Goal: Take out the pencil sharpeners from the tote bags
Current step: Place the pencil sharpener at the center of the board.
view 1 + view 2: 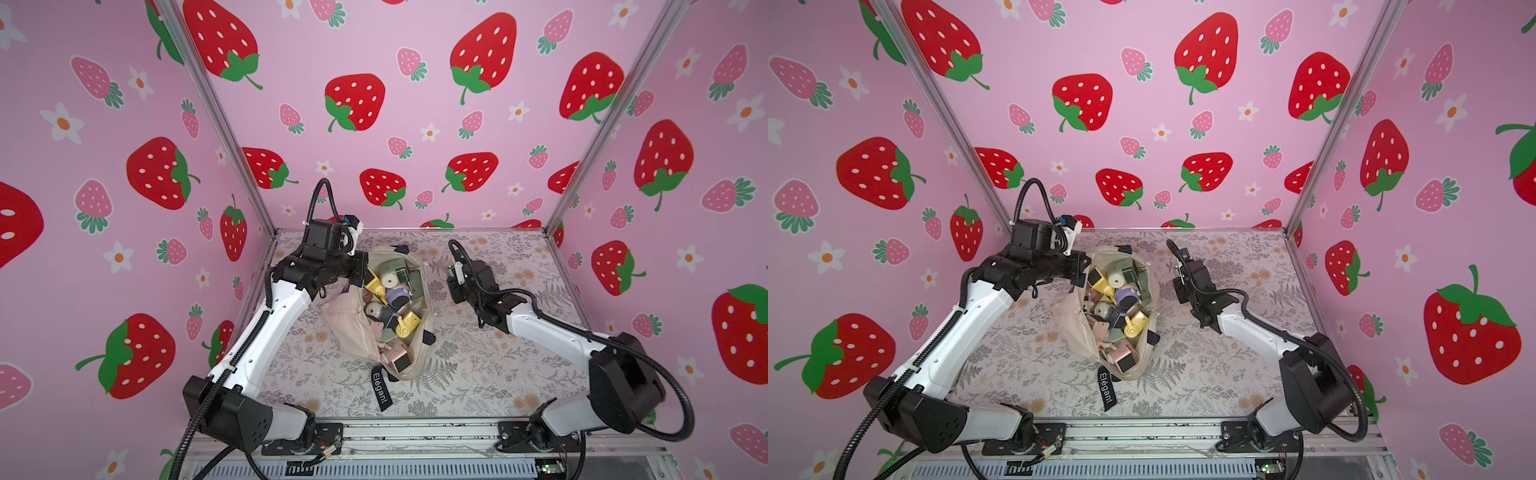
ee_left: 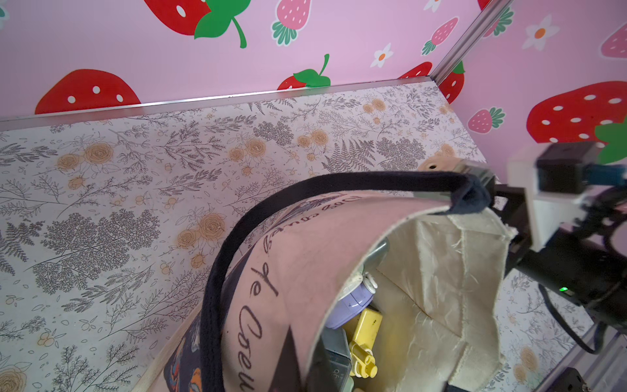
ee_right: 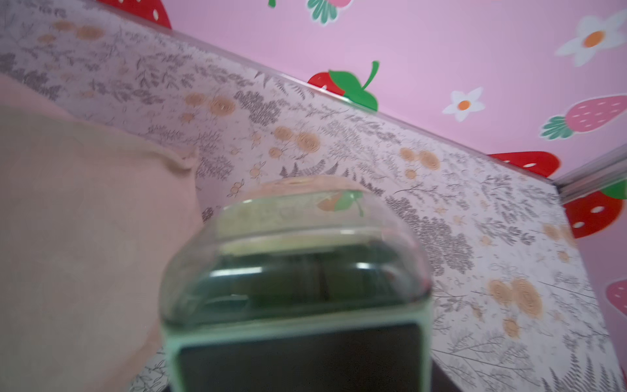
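Left fingers (image 2: 475,173): clamped on navy handle (image 2: 305,183), so tote bag (image 2: 441,271) mouth is held open
Right fingers (image 1: 456,294): closed on green sharpener (image 3: 295,288), held beside bag, likely for set-down

Floral-print table (image 1: 478,374) carries one cream tote bag (image 1: 349,332) (mouth gaping open).
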Available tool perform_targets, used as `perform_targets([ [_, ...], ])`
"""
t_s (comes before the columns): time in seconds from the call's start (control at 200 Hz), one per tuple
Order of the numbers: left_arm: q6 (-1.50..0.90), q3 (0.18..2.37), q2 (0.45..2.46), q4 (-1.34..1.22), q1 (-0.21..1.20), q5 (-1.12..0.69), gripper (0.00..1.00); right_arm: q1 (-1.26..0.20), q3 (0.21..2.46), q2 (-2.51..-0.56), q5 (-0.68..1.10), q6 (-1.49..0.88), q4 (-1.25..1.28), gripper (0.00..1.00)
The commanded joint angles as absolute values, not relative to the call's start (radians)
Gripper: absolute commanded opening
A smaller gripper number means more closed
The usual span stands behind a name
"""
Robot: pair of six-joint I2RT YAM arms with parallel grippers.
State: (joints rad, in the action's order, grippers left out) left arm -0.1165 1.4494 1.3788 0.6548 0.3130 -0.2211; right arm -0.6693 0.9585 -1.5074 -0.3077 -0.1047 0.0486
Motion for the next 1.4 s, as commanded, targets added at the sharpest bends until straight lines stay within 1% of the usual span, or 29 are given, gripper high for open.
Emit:
perform_targets([
  [0.0,-0.105,1.469,1.365,0.624,0.296,-0.231,0.00,-0.656,1.031,-1.571,-0.181,-0.131,0.048,0.30],
  [0.055,-0.107,1.471,1.367,0.626,0.295,-0.234,0.00,-0.648,1.055,-1.621,-0.158,-0.137,0.041,0.32],
  [0.29,-0.107,1.467,1.365,0.625,0.294,-0.235,0.00,-0.592,1.107,-1.744,-0.042,-0.195,0.030,0.32],
  [0.695,-0.110,1.471,1.366,0.628,0.294,-0.250,0.00,-0.539,1.142,-1.832,0.010,-0.248,0.027,0.36],
  [0.885,-0.112,1.471,1.363,0.628,0.295,-0.252,0.00,-0.530,1.161,-1.878,0.041,-0.258,0.026,0.41],
  [1.015,-0.114,1.472,1.360,0.628,0.292,-0.258,0.00,-0.515,1.161,-1.888,0.061,-0.266,0.033,0.47],
  [1.075,-0.113,1.471,1.361,0.627,0.293,-0.261,0.00,-0.512,1.161,-1.889,0.067,-0.271,0.035,0.51],
  [1.126,-0.113,1.471,1.362,0.630,0.293,-0.265,0.00,-0.512,1.161,-1.891,0.076,-0.275,0.034,0.51],
  [1.141,-0.114,1.471,1.361,0.629,0.292,-0.266,0.00,-0.512,1.162,-1.890,0.081,-0.276,0.034,0.55],
  [1.221,-0.114,1.470,1.362,0.628,0.293,-0.260,0.00,-0.511,1.161,-1.882,0.098,-0.280,0.031,0.60],
  [1.316,-0.117,1.468,1.363,0.624,0.293,-0.258,0.00,-0.512,1.149,-1.854,0.082,-0.307,0.023,0.71],
  [1.396,-0.121,1.468,1.364,0.624,0.295,-0.259,0.00,-0.512,1.127,-1.819,0.078,-0.324,0.026,0.76],
])
